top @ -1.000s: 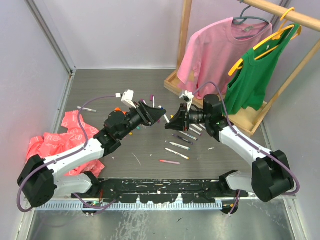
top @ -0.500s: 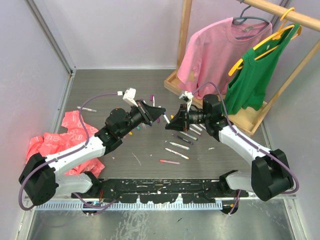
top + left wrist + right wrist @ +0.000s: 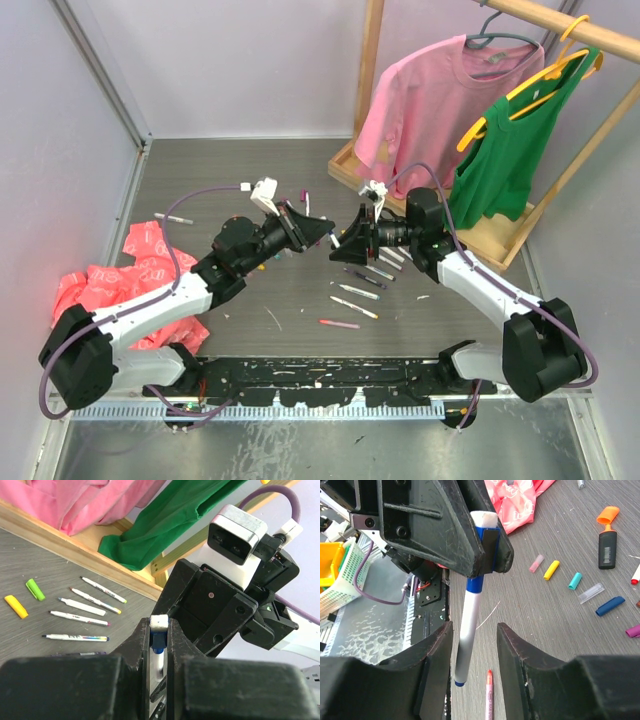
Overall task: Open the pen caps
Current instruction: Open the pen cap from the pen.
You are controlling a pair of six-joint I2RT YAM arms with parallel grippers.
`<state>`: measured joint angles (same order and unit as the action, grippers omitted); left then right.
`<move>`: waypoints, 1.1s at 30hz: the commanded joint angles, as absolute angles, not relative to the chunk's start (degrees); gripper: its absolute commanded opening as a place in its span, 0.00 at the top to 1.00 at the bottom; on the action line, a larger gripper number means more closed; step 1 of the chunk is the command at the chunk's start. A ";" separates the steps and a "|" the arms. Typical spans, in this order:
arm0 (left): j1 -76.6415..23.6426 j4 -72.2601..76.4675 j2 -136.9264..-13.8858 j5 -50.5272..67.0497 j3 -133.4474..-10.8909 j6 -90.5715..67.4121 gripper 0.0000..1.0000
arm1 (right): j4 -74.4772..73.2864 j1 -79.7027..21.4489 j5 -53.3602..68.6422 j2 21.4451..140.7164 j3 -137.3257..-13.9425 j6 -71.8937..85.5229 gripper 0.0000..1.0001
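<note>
I count one pen (image 3: pixel 469 611) above the bench (image 3: pixel 250 170), blue cap (image 3: pixel 158 641) clamped in my left gripper (image 3: pixel 159 625), barrel pointing between my right gripper's (image 3: pixel 474 628) spread fingers, with many pens (image 3: pixel 79 618) and loose caps (image 3: pixel 35 589) lying on it.

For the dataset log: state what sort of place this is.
Probably a robot lab test cell: a grey table fenced by plain white panels, with staged props, a clothes rack and scattered pens.

table (image 3: pixel 230 170) — grey | pens (image 3: pixel 357 291), loose caps (image 3: pixel 551 570) scattered | pink bag (image 3: pixel 145 262) left
</note>
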<state>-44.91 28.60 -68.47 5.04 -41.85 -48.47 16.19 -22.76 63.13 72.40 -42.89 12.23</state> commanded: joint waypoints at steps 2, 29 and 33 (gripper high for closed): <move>-45.03 32.61 -69.23 8.09 -41.92 -47.65 1.00 | 20.19 -22.73 64.10 71.58 -44.47 13.62 0.55; -28.52 28.26 -77.49 6.29 -65.57 -42.76 1.00 | 17.51 -23.23 64.68 78.08 -46.43 15.21 0.99; -28.04 28.07 -79.32 4.99 -68.31 -42.41 1.00 | 16.26 -23.25 63.66 79.62 -47.03 15.24 0.99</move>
<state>-33.65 16.91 -79.85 17.76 -60.49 -43.62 22.65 -21.85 56.10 78.30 -48.25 16.56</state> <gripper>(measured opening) 0.080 0.180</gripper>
